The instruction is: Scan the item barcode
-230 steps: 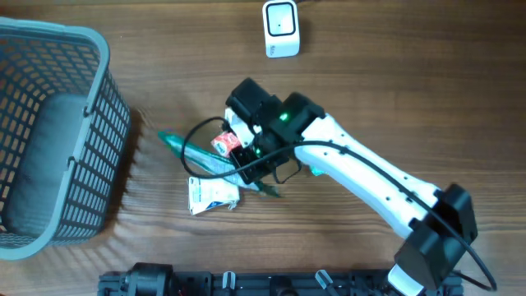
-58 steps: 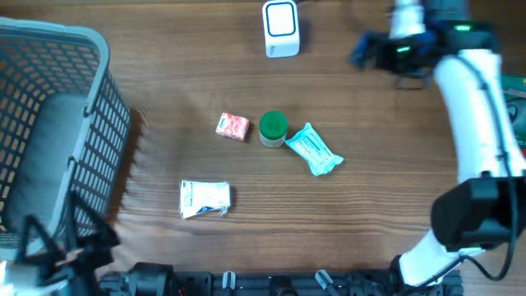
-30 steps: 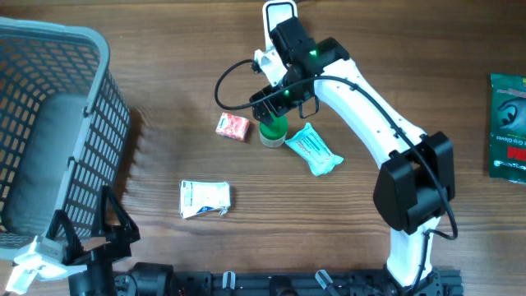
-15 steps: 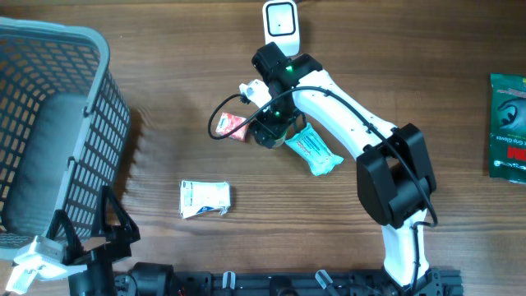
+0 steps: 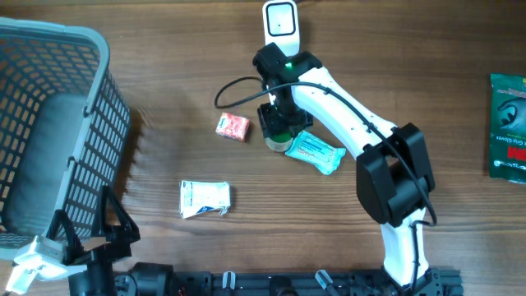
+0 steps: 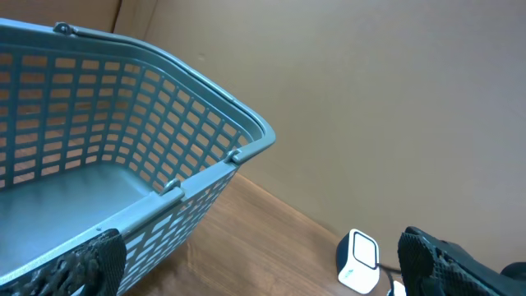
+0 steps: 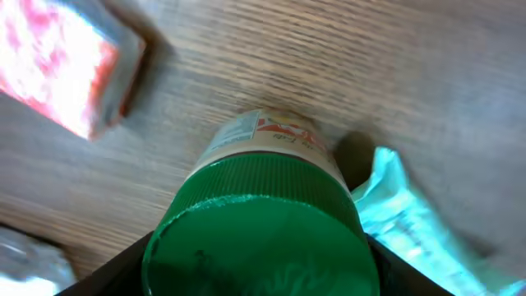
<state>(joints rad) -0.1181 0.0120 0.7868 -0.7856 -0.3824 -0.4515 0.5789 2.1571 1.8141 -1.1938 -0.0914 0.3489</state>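
Right wrist view: the jar [image 7: 256,222], on the counter [image 7: 329,49], is straddled at its lid by the right tool [image 7: 256,267], which grips it, and could be tipped or dropped if squeezed off-centre, the pouch [image 7: 411,218] being just beside one finger.

1x grey plastic mesh basket [image 5: 100,51]. 1x white boxy barcode scanner [image 5: 281,23]. 1x green-lidded round jar [image 7: 259,234]. Soft pkgs, 4 total: 1x small red-pink packet [image 5: 233,127], 1x teal foil pouch [image 5: 318,154], 1x crumpled white-blue packet [image 5: 205,198], 1x dark green bag [image 5: 508,123]. Robot arms, 2: 1x white right arm [image 5: 349,111], 1x black left arm [image 5: 89,247].
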